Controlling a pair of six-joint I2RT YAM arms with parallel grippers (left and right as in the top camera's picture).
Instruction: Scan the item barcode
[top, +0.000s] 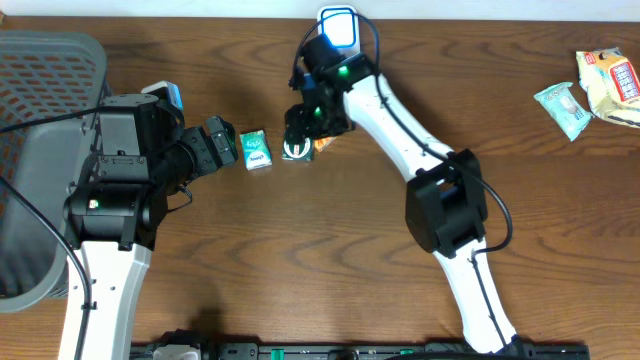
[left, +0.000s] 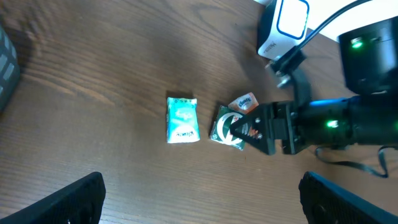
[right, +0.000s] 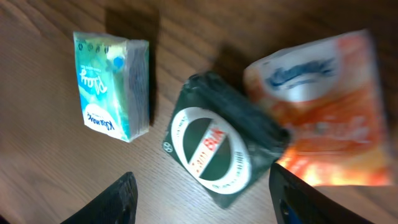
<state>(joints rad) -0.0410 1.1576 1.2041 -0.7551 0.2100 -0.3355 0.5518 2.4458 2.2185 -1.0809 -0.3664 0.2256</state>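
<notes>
Three small packs lie together on the wooden table: a teal tissue pack (top: 257, 149) (right: 112, 84), a dark green pack with a round white label (top: 296, 151) (right: 217, 146), and an orange tissue pack (top: 322, 144) (right: 323, 106). My right gripper (top: 300, 132) (right: 202, 177) hangs low over the dark green pack. Its fingers straddle the pack's near end without touching it, and the jaws stand apart. The white scanner (top: 338, 25) (left: 285, 28), its window lit blue, stands at the far edge behind them. My left gripper (top: 225, 143) (left: 208, 208) is open wide, empty, just left of the teal pack.
A grey mesh basket (top: 40, 60) fills the left edge of the table. Two snack packets (top: 565, 105) (top: 612, 85) lie at the far right. The right arm (top: 400, 120) stretches diagonally from the front middle toward the scanner.
</notes>
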